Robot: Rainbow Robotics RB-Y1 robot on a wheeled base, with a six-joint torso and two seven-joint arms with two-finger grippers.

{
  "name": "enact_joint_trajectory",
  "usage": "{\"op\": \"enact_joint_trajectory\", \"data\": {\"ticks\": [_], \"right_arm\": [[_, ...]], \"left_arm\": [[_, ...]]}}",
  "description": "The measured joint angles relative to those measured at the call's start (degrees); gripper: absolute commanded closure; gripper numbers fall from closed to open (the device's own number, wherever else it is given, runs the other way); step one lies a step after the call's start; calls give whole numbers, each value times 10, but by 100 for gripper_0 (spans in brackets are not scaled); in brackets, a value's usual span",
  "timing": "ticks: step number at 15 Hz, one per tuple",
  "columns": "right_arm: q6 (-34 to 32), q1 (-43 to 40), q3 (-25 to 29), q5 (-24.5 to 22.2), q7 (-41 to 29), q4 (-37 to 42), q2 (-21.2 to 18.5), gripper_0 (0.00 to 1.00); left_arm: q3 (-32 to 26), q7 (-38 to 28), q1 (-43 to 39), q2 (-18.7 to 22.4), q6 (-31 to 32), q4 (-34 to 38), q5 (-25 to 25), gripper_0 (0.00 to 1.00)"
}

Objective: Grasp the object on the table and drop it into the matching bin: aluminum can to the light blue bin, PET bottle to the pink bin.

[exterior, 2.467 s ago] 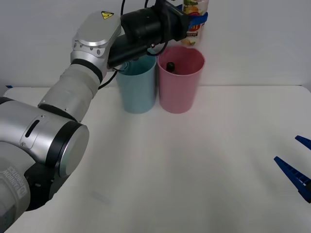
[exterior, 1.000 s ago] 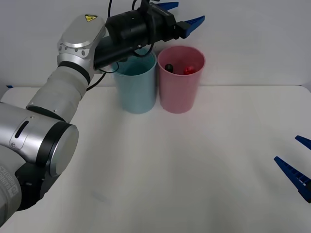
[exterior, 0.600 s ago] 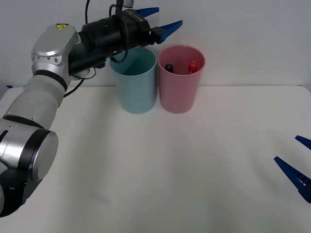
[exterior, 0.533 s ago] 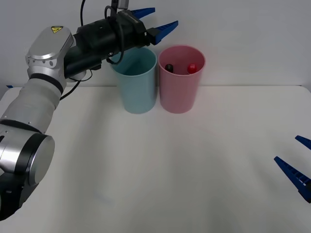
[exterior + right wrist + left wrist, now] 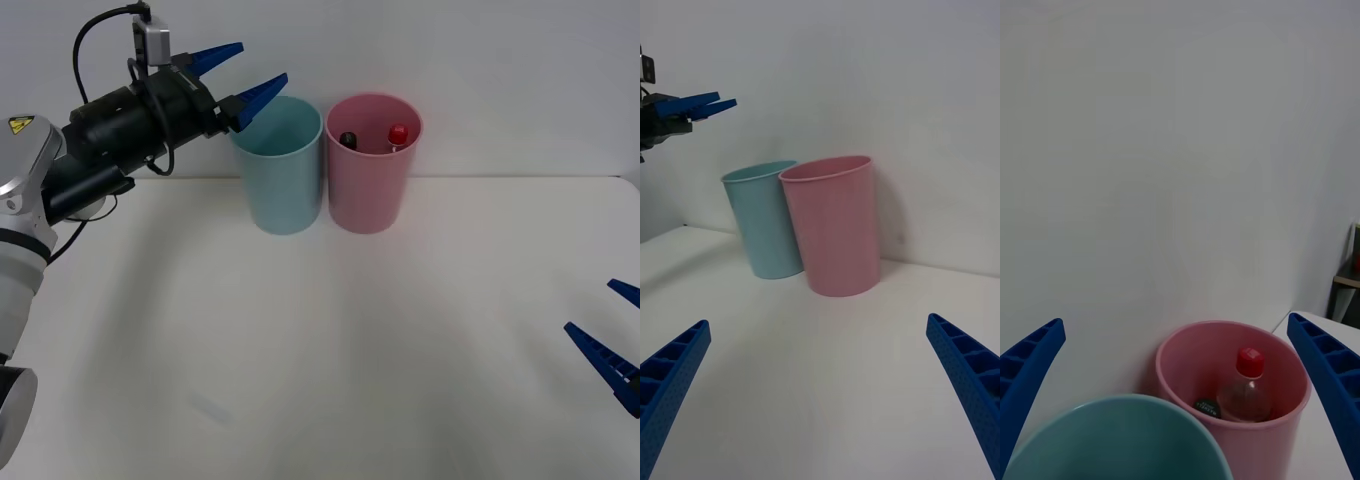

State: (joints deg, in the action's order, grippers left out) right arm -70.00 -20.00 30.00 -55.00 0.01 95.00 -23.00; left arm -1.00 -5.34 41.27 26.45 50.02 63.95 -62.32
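The PET bottle [image 5: 397, 135] with its red cap stands inside the pink bin [image 5: 372, 190] beside a dark-capped bottle [image 5: 348, 139]; the left wrist view looks down on the same PET bottle [image 5: 1243, 390] in the pink bin [image 5: 1180, 358]. The light blue bin [image 5: 281, 185] stands just left of the pink one on the white table [image 5: 330, 350]. My left gripper [image 5: 238, 72] hangs open in the air above and left of the light blue bin, holding nothing. My right gripper [image 5: 610, 340] hangs open above the table's right edge.
A plain white wall rises right behind both bins. From the right wrist view the pink bin [image 5: 836, 225] and the light blue bin [image 5: 764, 219] stand side by side, with the left gripper [image 5: 701, 106] high beyond them.
The left gripper let the bottle go into the pink bin, then drew back leftward, from over the pink bin to left of the light blue bin. The right arm stayed still.
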Motion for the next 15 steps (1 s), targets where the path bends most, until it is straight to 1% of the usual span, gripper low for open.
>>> {"op": "enact_joint_trajectory", "data": {"ticks": [3,6,8,11,12,15], "right_arm": [[0,0,0,0,0,0,0,0],[0,0,0,0,0,0,0,0],[0,0,0,0,0,0,0,0],[0,0,0,0,0,0,0,0],[0,0,0,0,0,0,0,0],[0,0,0,0,0,0,0,0]], "left_arm": [[-34,6,-49,33,25,27,9,0],[-74,17,-83,61,70,28,8,0],[-103,39,-107,75,95,28,-3,0],[-168,56,-147,84,154,29,-41,0],[-183,60,-163,87,167,34,-44,0],[-213,66,-226,98,176,73,-41,0]]}}
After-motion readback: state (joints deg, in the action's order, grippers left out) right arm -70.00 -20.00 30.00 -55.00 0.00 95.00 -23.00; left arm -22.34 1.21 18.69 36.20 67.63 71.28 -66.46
